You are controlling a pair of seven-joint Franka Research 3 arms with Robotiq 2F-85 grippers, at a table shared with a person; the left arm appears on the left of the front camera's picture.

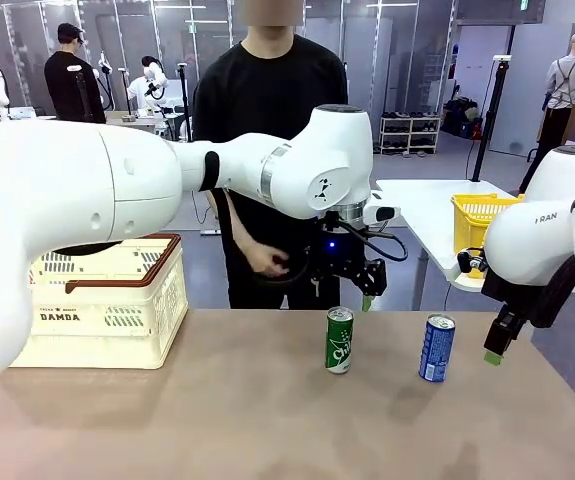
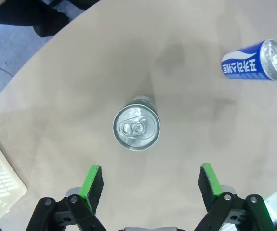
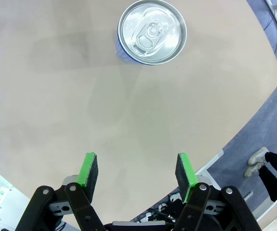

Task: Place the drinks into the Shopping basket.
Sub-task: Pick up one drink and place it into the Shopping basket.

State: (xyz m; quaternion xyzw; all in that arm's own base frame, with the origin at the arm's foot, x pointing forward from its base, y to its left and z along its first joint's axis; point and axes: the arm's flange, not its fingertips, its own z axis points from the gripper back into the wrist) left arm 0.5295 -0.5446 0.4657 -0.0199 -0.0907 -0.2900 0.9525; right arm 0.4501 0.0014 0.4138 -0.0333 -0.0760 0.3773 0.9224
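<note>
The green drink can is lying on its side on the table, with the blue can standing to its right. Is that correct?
Not quite. The green can stands upright on the table, as the front view shows. The blue can does stand to its right.

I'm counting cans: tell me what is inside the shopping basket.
The shopping basket shows its slotted inner wall and brown rim; the left arm and the near wall hide its floor, so contents cannot be told.
</note>
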